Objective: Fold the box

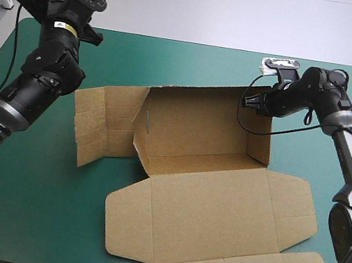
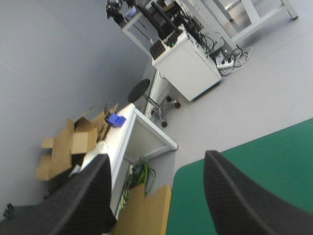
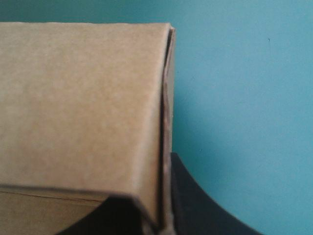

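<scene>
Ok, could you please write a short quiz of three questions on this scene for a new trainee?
1. Fill in: the box has its lid lying ____ on the teal-green cover.
2. True or false: the left tool is open and touches no board.
3. What does the right tool grip? A: the raised far right corner of the box; B: the lid; C: nothing.
Key: 1 flat; 2 true; 3 A.
</scene>
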